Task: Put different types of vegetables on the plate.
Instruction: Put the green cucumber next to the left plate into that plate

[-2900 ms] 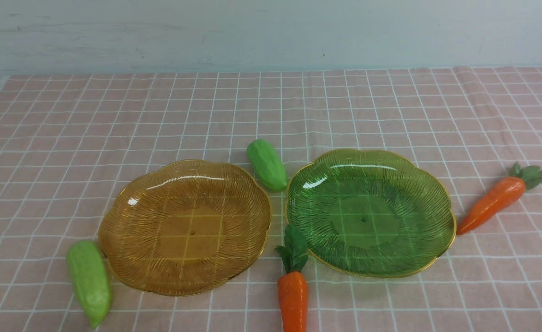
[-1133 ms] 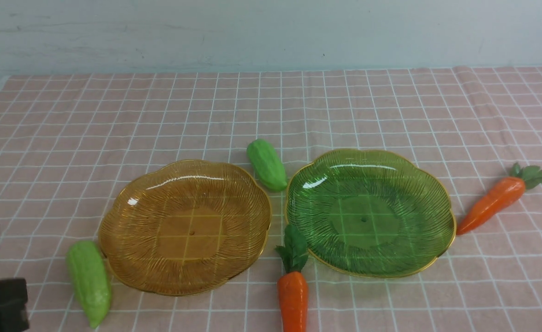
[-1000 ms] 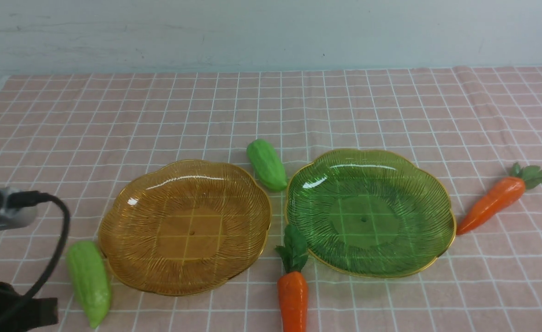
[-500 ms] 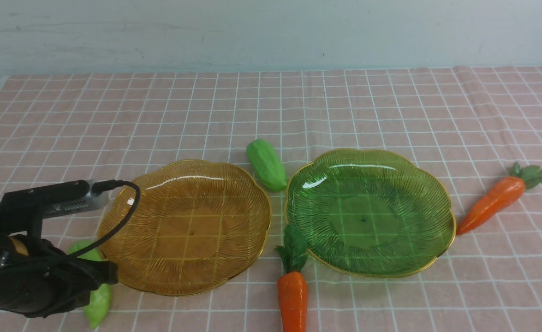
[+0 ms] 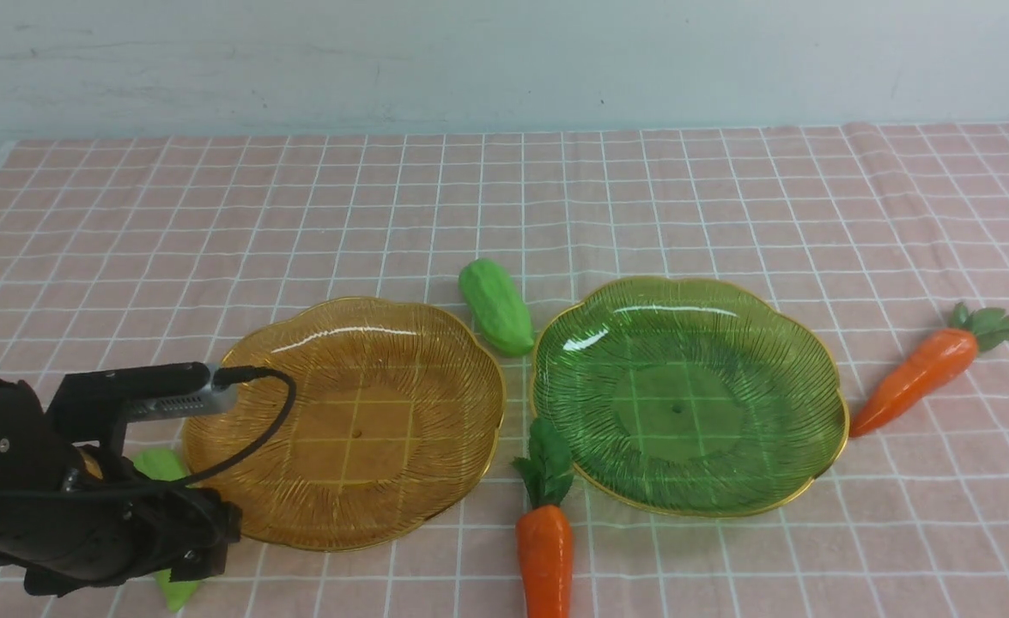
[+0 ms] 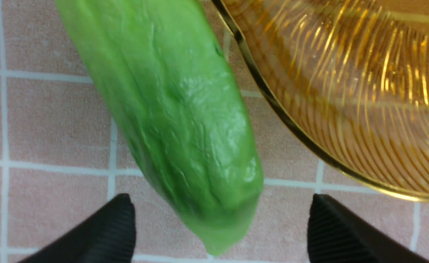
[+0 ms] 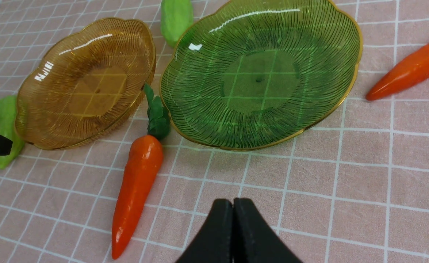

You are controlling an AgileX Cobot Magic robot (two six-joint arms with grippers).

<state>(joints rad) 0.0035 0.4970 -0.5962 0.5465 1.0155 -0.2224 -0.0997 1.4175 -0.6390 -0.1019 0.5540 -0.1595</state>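
Observation:
An amber plate (image 5: 345, 421) and a green plate (image 5: 689, 395) lie side by side on the pink checked cloth. One light-green gourd (image 5: 495, 306) lies between their far rims. The other gourd (image 5: 161, 463) lies left of the amber plate, mostly hidden under my left arm (image 5: 57, 506). In the left wrist view my left gripper (image 6: 220, 197) is open, its fingers either side of this gourd's (image 6: 177, 109) near end without touching it. One carrot (image 5: 545, 549) lies in front between the plates, another (image 5: 916, 378) right of the green plate. My right gripper (image 7: 233, 204) is shut and empty above the cloth.
The amber plate's rim (image 6: 272, 102) runs close beside the left gourd and one finger (image 6: 345, 233) of the left gripper. A pale wall stands behind the table. The cloth's left edge shows at the far left.
My left arm has come in from the left and settled over the left gourd, covering most of it. The vegetables and plates have not moved.

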